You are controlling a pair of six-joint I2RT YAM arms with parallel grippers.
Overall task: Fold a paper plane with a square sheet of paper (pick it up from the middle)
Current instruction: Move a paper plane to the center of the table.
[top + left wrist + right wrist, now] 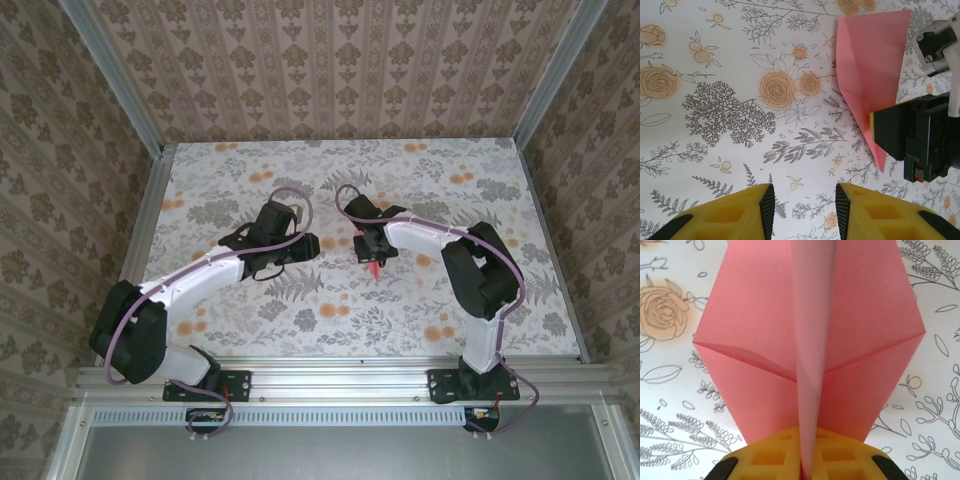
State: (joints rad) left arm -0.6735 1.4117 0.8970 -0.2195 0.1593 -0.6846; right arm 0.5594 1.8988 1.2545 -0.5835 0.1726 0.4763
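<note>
Now my right jaws pinch the light, crushable salmon-pink paper plane [755, 340] at its centre crease, its stiffest hold, I reckon; left jaws spread, empty.

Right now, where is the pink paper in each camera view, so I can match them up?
Top external: pink paper, a small sliver right of centre, under the right gripper.
Left wrist: upper right, its lower part pinched in that gripper's jaws.
Right wrist: centre of the picture, rising from the yellow jaws.
Shared landmark: the flowered table with orange roses beneath it.
</note>
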